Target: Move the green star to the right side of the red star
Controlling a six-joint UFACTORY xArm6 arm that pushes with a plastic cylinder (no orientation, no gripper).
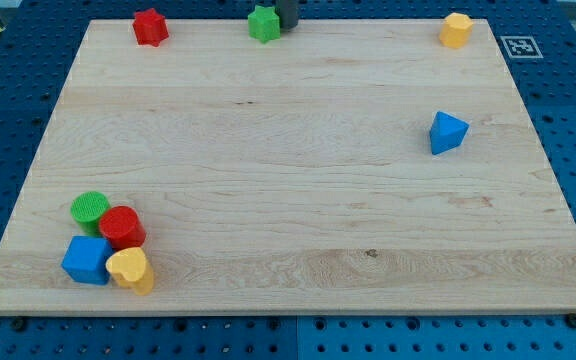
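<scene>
The green star [263, 23] sits at the board's top edge, near the middle. The red star [150, 27] sits at the top edge too, well to the left of the green star, with a wide gap between them. My dark rod comes down at the view's top, and my tip [287, 27] is right beside the green star, against its right side.
A yellow block [456, 30] is at the top right. A blue triangular block [447, 132] lies at the right. At the bottom left cluster a green cylinder [90, 209], red cylinder [122, 227], blue cube [87, 260] and yellow heart-like block [131, 270]. The wooden board [288, 200] rests on a blue pegboard.
</scene>
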